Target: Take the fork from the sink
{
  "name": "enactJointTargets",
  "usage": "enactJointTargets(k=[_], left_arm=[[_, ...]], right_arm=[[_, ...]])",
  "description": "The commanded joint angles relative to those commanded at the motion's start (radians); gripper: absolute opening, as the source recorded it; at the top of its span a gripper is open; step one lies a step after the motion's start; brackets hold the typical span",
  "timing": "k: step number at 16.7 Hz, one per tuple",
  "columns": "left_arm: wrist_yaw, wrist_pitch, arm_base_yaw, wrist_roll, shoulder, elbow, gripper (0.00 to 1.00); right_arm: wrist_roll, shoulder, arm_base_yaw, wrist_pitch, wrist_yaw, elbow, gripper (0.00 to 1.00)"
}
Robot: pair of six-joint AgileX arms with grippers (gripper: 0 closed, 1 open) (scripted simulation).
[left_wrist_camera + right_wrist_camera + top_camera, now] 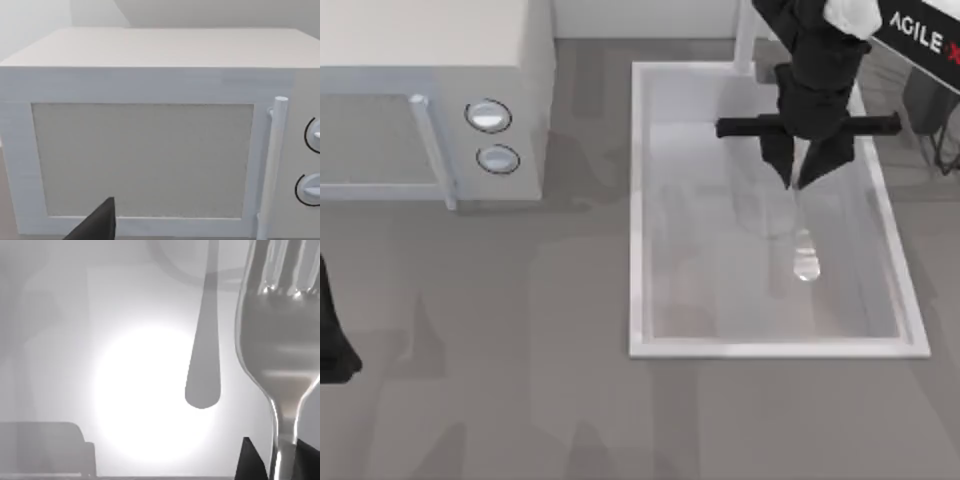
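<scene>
Pinched on the neck of the fork, the jaws of my right gripper point down over the far half of the sink, toward its right side. In the top view the fork hangs from the fingertips above the glossy basin floor, its shiny end showing brightest below the gripper. The right wrist view shows the fork close up, its tines and bowl rising from between two dark fingertips, with the utensil's grey shadow lying on the brightly lit sink bottom beside it. My left arm sits parked at the table's left edge; one of its dark fingers shows before the white microwave, and whether its jaws are spread or closed I cannot tell.
</scene>
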Motion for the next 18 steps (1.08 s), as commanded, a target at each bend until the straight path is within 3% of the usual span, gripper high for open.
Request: enactJointTargets(k=[10,18], left_arm=[[0.0,0.0,0.0,0.0,0.0,0.0,1.0],[0.0,0.0,0.0,0.0,0.0,0.0,1.0]], right_arm=[[-0.03,-0.086,-0.029,-0.043,-0.002,-0.025,0.0],[-0.228,-0.62,-0.223,-0.039,-0.013,-0.595,0.0]])
